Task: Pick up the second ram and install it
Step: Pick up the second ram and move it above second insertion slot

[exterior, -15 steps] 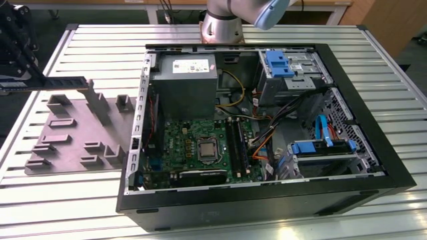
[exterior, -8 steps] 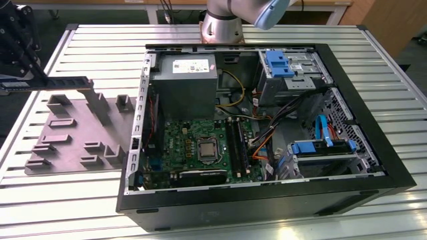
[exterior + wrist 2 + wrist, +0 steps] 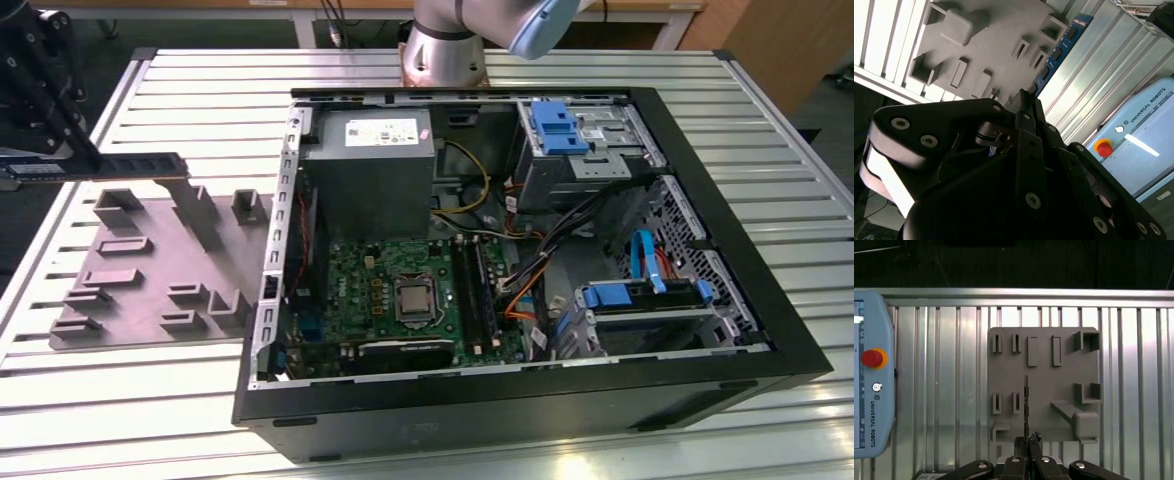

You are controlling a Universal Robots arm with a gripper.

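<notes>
End effector clamped around the middle of second ram. Stick hangs on edge over grey tray, about 10 o'clock in exterior view. Guessing edge-down so it seats straight into motherboard slots. Case on desk, toward 3 o'clock.

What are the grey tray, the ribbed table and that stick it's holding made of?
Grey tray: apparently matte moulded plastic, by its uniform dull blocks. Table: probably bare aluminium, silvery glossy slats. The second ram, in the gripper: likely laminated circuit board, dark with black chips.
</notes>
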